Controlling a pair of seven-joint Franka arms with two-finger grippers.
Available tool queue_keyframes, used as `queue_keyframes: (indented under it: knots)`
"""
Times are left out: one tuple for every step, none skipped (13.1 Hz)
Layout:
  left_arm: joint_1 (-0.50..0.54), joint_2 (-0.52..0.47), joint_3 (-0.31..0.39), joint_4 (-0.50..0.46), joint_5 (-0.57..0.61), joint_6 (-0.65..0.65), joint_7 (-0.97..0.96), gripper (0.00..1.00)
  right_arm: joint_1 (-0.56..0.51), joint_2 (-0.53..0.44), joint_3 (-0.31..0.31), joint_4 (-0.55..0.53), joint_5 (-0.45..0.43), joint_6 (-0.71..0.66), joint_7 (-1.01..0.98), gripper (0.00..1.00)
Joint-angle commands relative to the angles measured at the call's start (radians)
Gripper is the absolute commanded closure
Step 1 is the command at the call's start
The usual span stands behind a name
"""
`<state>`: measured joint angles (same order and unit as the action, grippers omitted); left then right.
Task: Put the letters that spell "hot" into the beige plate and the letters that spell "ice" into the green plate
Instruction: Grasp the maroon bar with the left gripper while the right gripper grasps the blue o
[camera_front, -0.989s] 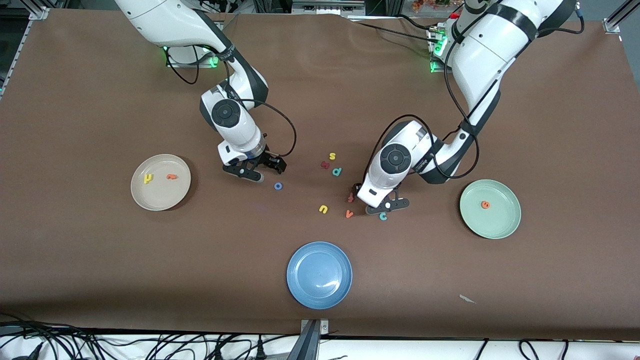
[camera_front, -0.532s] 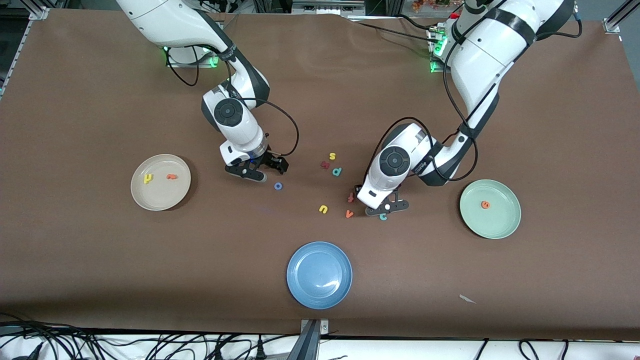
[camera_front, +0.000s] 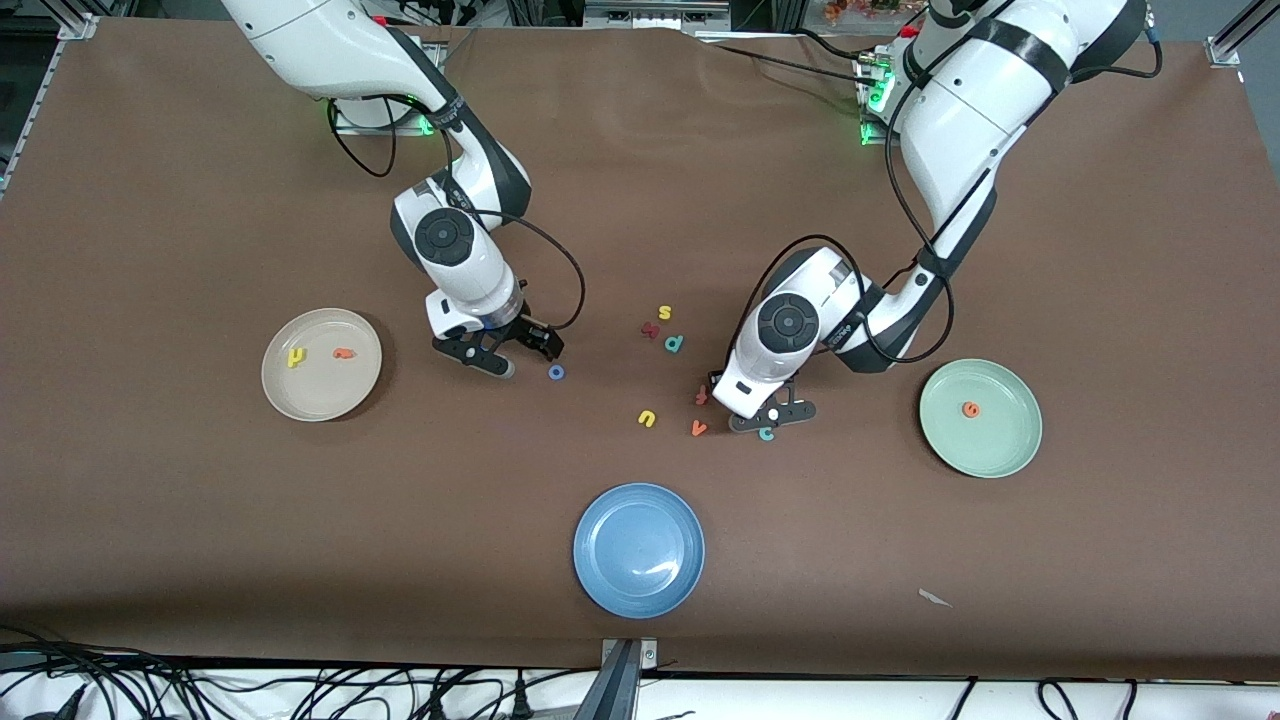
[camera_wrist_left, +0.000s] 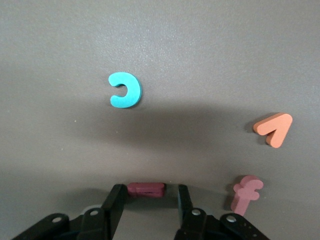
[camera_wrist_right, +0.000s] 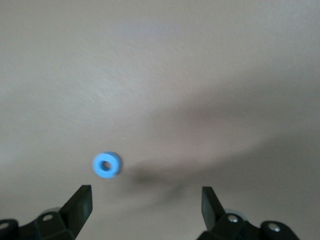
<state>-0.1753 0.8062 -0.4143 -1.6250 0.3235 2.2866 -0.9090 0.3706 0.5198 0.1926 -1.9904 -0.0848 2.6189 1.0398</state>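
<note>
**Two letters about to be taken**

The left tool (camera_wrist_left: 147, 200) is low on the bench (camera_front: 150, 550), its fingers half closed on each side of the dark red "i" (camera_wrist_left: 146, 189); I cannot tell if they press it already. The teal "c" (camera_wrist_left: 125, 90) lies just nearer the front camera. The right tool (camera_wrist_right: 147, 202) stands wide apart beside the blue "o" (camera_wrist_right: 106, 165), not yet around it. The beige plate (camera_front: 285, 395) holds "h" (camera_front: 296, 356) and "t" (camera_front: 344, 353); the green plate (camera_front: 1000, 450) holds "e" (camera_front: 970, 409).
</note>
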Motion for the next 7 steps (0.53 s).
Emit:
queue_keyframes:
  knots:
    - [-0.009, 0.019, 0.008, 0.019, 0.028, -0.007, 0.012, 0.55, 0.017, 0.008, 0.002, 0.068, -0.016, -0.026, 0.083, 0.04]
    - [-0.009, 0.021, 0.008, 0.019, 0.028, -0.006, 0.012, 0.56, 0.027, 0.015, 0.002, 0.079, -0.016, -0.025, 0.086, 0.04]
    - [-0.009, 0.021, 0.008, 0.019, 0.029, -0.006, 0.013, 0.58, 0.030, 0.020, 0.002, 0.084, -0.018, -0.025, 0.086, 0.04]
    - [-0.009, 0.021, 0.008, 0.019, 0.029, -0.006, 0.015, 0.58, 0.030, 0.022, 0.002, 0.085, -0.018, -0.023, 0.086, 0.05]
    - [-0.007, 0.021, 0.008, 0.019, 0.029, -0.006, 0.015, 0.59, 0.030, 0.026, 0.002, 0.087, -0.016, -0.020, 0.088, 0.05]
    - [-0.009, 0.021, 0.008, 0.019, 0.031, -0.006, 0.016, 0.61, 0.036, 0.043, 0.002, 0.108, -0.015, -0.020, 0.089, 0.05]
    - [-0.007, 0.024, 0.008, 0.019, 0.031, -0.006, 0.016, 0.62, 0.039, 0.058, 0.002, 0.123, -0.013, -0.020, 0.089, 0.05]
